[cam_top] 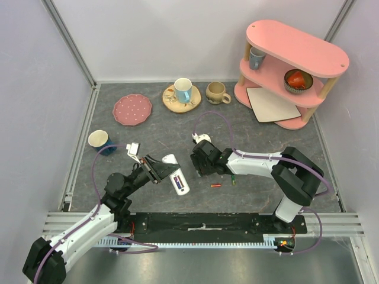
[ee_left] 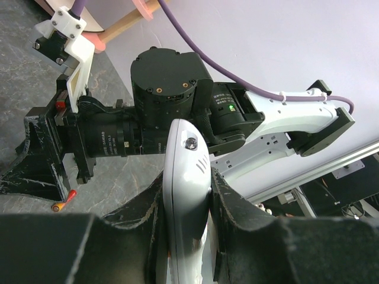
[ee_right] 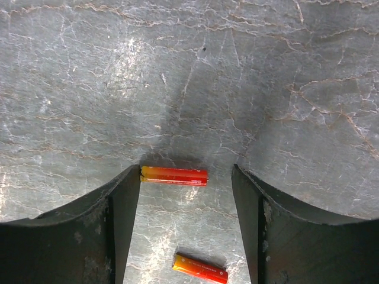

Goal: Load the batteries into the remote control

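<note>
Clamping the slim white plastic remote control [ee_left: 187,160] edge-on, the left gripper [ee_left: 188,198] pinches it between both fingers. Only the right wrist camera shows the right gripper [ee_right: 186,173] spread around one red-orange cylindrical battery [ee_right: 174,176] on the grey marbled tabletop [ee_right: 237,71], with a second red-orange battery [ee_right: 199,268] at its 6 o'clock. Overhead, the remote control sits at that gripper's 9 o'clock.

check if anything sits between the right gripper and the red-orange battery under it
Nothing visible does. The red-orange battery lies on the table between the open fingers of the right gripper, one end right beside a finger. A second battery lies apart, nearer the camera.
</note>
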Available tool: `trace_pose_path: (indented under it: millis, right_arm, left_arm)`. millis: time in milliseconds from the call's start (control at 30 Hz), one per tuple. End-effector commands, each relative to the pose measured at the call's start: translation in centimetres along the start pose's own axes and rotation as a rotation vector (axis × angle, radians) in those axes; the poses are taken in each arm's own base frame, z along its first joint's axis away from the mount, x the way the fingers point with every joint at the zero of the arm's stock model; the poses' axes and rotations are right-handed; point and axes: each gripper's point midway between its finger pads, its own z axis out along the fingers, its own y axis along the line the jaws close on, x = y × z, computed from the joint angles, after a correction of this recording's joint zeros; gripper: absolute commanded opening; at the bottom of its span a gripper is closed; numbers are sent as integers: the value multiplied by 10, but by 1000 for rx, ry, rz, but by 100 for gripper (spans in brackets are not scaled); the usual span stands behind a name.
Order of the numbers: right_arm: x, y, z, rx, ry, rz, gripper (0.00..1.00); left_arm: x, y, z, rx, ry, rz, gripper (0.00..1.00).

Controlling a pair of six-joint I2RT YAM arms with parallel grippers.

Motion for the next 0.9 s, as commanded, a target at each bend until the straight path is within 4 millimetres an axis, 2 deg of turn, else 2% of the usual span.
trace_pose_path:
  millis: [0, 167, 367, 467, 600, 733, 867]
  right_arm:
    - [3, 2, 6, 29, 14, -7, 69]
    - [11, 4, 9, 42, 35, -22, 65]
    - [16, 3, 5, 52, 43, -27, 54]
    - [16, 0, 2, 62, 41, -31, 54]
    - [18, -4, 1, 76, 44, -33, 54]
    - [17, -3, 0, 79, 45, -20, 66]
    - [18, -6, -2, 100, 55, -12, 67]
  left_arm:
    - [5, 14, -5, -21, -2, 13, 2]
    - [5, 12, -5, -17, 3, 16, 2]
    - [6, 12, -6, -14, 2, 16, 2]
    - [6, 13, -6, -17, 3, 18, 2]
    - [6, 13, -6, -16, 6, 18, 2]
    - [7, 12, -6, -13, 9, 17, 2]
    - [6, 10, -6, -7, 7, 16, 2]
